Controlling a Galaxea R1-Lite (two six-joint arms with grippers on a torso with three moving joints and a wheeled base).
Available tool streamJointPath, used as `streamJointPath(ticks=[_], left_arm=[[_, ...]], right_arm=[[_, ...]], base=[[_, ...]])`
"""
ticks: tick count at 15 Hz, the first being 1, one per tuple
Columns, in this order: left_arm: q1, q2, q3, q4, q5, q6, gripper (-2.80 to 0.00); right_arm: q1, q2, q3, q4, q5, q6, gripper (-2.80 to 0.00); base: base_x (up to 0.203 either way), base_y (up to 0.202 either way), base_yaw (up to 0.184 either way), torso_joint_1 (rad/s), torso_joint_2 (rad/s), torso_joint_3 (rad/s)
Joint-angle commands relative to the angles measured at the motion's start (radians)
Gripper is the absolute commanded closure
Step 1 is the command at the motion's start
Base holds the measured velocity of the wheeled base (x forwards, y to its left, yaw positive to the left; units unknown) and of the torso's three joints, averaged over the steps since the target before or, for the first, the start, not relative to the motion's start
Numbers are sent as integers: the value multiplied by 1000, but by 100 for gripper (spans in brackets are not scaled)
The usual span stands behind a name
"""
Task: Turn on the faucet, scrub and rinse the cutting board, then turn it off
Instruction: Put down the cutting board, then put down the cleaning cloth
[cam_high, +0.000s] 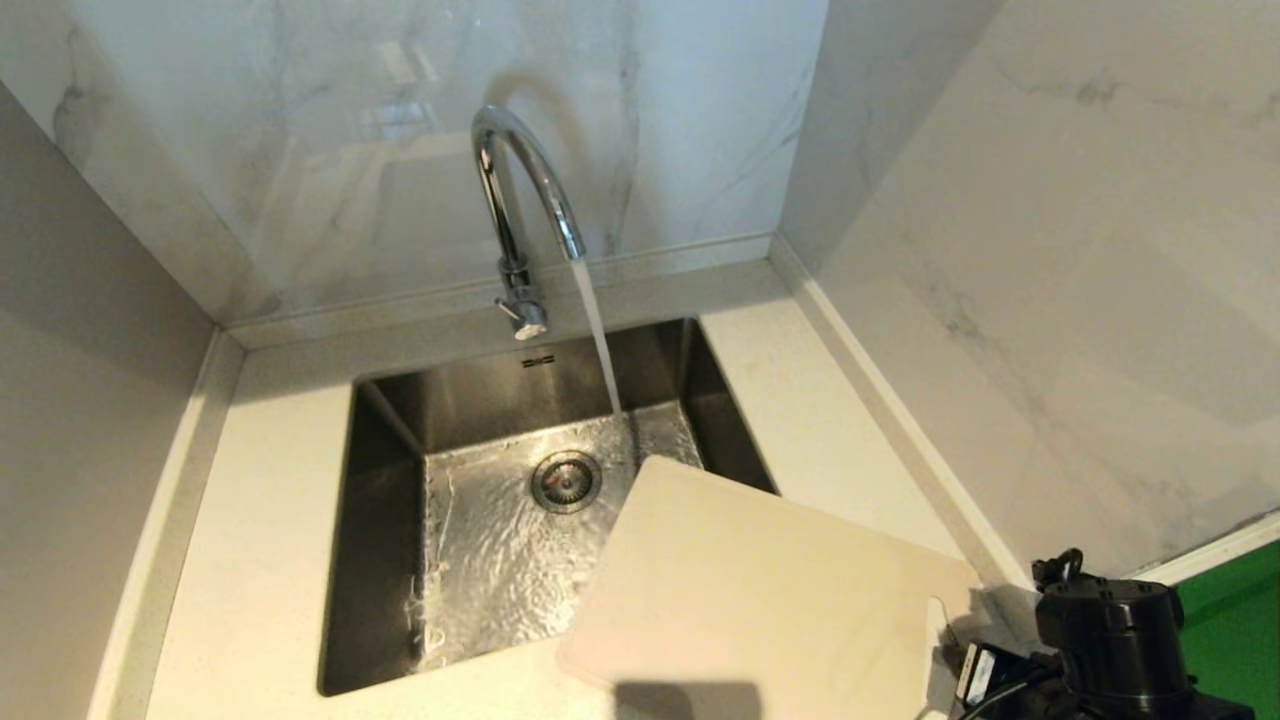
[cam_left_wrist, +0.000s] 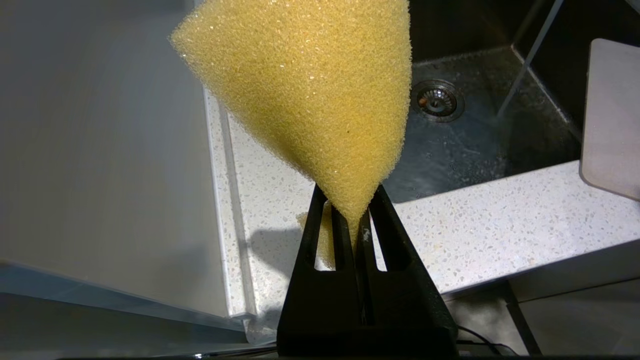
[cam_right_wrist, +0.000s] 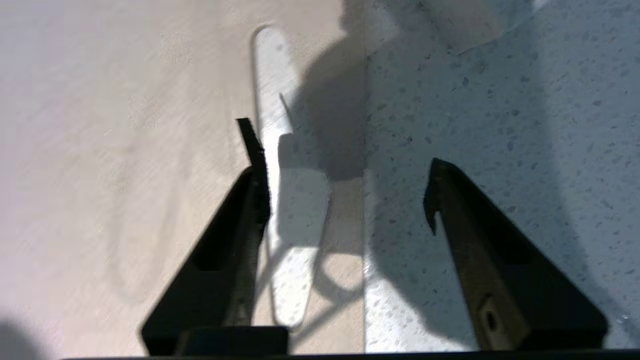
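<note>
Sponge (cam_left_wrist: 305, 90), yellow, was pinched in the left end effector (cam_left_wrist: 351, 220), pressed together. Faucet (cam_high: 520, 200) stood behind the sink (cam_high: 370, 560), water running. Cutting board (cam_high: 760, 590) lay tilted over the sink's right corner and counter (cam_high: 260, 500). Right end effector (cam_right_wrist: 345, 180) hovered spread above the board's slot end, holding nothing.

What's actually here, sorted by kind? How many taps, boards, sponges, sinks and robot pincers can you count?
Taps: 1, the faucet, running
Boards: 1, the cutting board, partly over the sink
Sponges: 1, the yellow sponge, pinched in the left pincer
Sinks: 1, the steel sink
Pincers: 2, the left one and the right pincer, open above the board's slot
Total: 6
</note>
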Motion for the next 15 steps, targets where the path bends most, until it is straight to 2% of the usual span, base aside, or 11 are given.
streamJointPath(ticks=[1,3,8,9,13,15], left_arm=[[0,2,2,0,1,0,0],[0,2,1,0,1,0,0],[0,2,1,0,1,0,0],[0,2,2,0,1,0,0],[0,2,2,0,1,0,0],[0,2,2,0,1,0,0]], right_arm=[[2,-65,13,-4,49,-8,-280],[2,-118,17,1,88,-14,-280],[2,-256,24,49,86,-29,-280],[2,-305,29,71,81,-51,0],[2,-564,1,282,33,-146,0],[1,-712,-63,447,21,-181,0]], base=[[0,0,0,0,0,0],[0,0,0,0,0,0],[0,0,0,0,0,0],[0,0,0,0,0,0],[0,0,0,0,0,0],[0,0,0,0,0,0]])
